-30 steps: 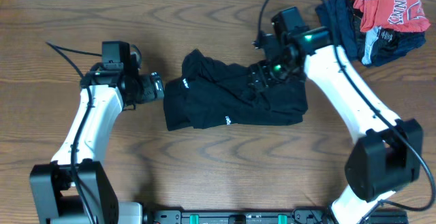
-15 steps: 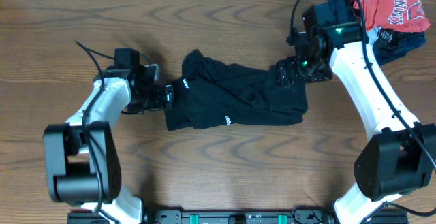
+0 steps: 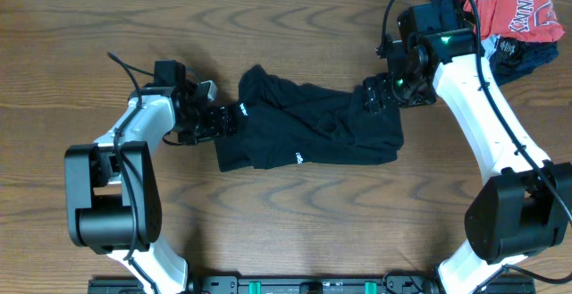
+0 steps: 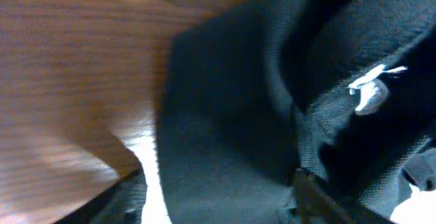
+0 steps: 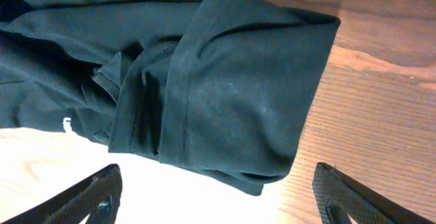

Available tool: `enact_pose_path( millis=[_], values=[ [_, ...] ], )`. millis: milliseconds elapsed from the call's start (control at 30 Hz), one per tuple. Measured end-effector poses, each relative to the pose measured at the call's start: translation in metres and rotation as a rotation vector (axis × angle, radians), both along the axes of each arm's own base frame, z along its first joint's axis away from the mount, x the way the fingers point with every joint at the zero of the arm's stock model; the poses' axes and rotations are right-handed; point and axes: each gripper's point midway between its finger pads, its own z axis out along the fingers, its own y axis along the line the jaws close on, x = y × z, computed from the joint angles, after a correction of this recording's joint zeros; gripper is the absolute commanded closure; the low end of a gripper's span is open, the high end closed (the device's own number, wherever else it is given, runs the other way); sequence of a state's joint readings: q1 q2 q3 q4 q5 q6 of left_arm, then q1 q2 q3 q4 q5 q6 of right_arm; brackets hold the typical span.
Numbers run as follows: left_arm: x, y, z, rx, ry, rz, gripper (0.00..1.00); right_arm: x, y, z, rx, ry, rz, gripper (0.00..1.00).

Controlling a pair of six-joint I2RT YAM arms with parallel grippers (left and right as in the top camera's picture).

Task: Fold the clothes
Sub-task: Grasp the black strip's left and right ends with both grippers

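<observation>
The black shirt point(image 3: 308, 129) lies crumpled and partly folded at the middle of the table. My left gripper point(image 3: 228, 120) is at the shirt's left edge. In the left wrist view its fingers point(image 4: 218, 207) are spread, with black fabric point(image 4: 225, 115) lying between them, and a small white tag point(image 4: 371, 91) shows at the right. My right gripper point(image 3: 371, 96) hovers over the shirt's upper right corner. In the right wrist view its fingers point(image 5: 218, 200) are wide open and empty above a sleeve point(image 5: 238, 94).
A pile of other clothes sits at the back right corner: a red shirt with white lettering point(image 3: 514, 4) on dark navy garments point(image 3: 451, 26). Bare wooden table point(image 3: 295, 222) surrounds the black shirt.
My left gripper has moved right, onto the shirt's left edge. My right gripper has drawn back from the shirt's right part to its upper right corner and is now still.
</observation>
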State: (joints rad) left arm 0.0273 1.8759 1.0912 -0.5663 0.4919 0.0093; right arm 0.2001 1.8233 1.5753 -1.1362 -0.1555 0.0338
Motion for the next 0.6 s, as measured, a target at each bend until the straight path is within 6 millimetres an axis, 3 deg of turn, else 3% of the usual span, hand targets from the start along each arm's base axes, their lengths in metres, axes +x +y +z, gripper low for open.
enact_pose_path(
  millis=[67,133,200,233,333,367,433,500,600],
  values=[
    [-0.001,-0.007,-0.001,-0.012,0.009,-0.008,0.44,0.001,0.000,0.000,0.001,-0.002,-0.007,0.13],
    [-0.002,-0.015,-0.003,-0.026,0.016,-0.023,0.59,0.002,0.000,0.000,0.003,-0.004,-0.011,0.13],
    [-0.003,-0.023,-0.005,-0.043,0.030,-0.030,0.78,0.002,0.000,0.000,0.005,-0.005,-0.019,0.14],
    [-0.004,-0.025,-0.007,-0.049,0.037,-0.034,0.94,0.002,0.000,0.000,0.006,-0.004,-0.026,0.16],
    [-0.009,-0.030,-0.012,-0.075,0.066,-0.033,0.94,0.003,0.001,0.001,0.011,-0.003,-0.054,0.26],
    [-0.010,-0.031,-0.012,-0.080,0.070,-0.031,0.94,0.004,0.001,0.001,0.014,-0.004,-0.063,0.34],
    [-0.010,-0.030,-0.011,-0.085,0.075,-0.020,0.94,0.006,0.002,0.001,0.019,-0.009,-0.083,0.60],
    [-0.010,-0.028,-0.010,-0.088,0.083,-0.001,0.94,0.008,0.002,0.000,0.025,-0.016,-0.097,0.99],
    [-0.020,-0.017,-0.008,-0.064,0.112,0.029,0.94,0.009,0.004,-0.012,0.038,-0.015,-0.125,0.99]
  ],
)
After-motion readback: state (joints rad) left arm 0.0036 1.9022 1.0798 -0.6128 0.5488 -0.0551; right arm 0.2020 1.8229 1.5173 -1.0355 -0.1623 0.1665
